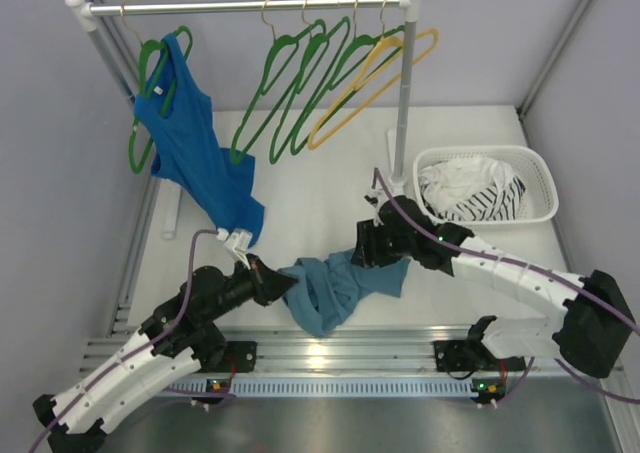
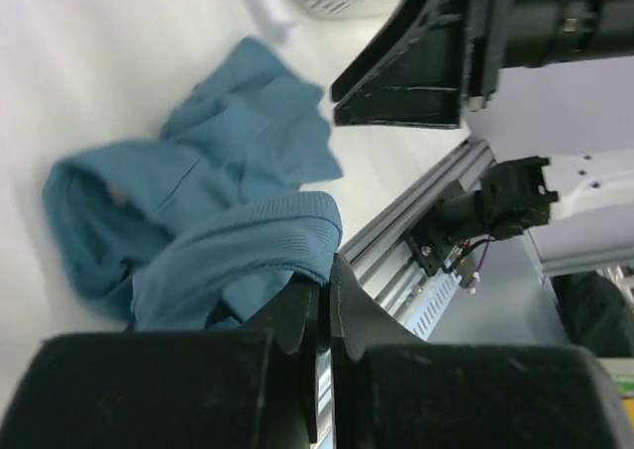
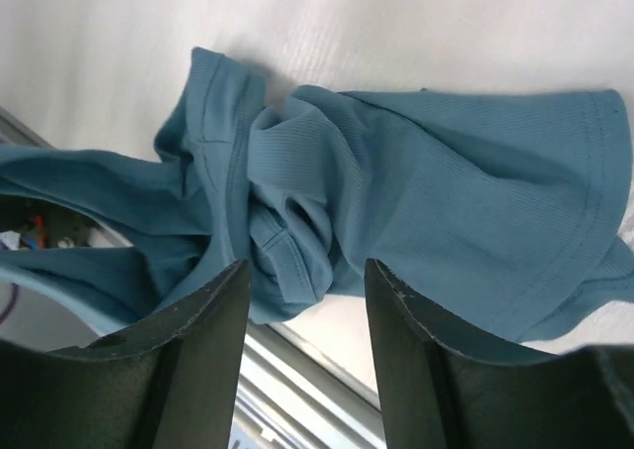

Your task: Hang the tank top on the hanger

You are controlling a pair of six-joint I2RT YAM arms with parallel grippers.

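Your white table [image 1: 320, 188] sits between grey walls [image 1: 40, 173]; a rack [image 1: 250, 6] with green hangers [image 1: 290, 83] stands along its far edge, a basket [image 1: 545, 178] at the far right corner. The tank top [image 1: 335, 288] lies crumpled by the near edge's middle. Your left gripper [image 1: 287, 281], raised, pinches its hem; your right gripper [image 1: 372, 251] hovers over it, jaws apart.

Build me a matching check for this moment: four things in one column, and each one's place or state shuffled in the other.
Things:
1. tank top
2. left gripper
3. right gripper
4. yellow hanger

Places or states:
A. hanging on the rail
B. jaws open
C. crumpled on the table
D. shut on the tank top's edge

Pairs: 1-C, 2-D, 3-B, 4-A
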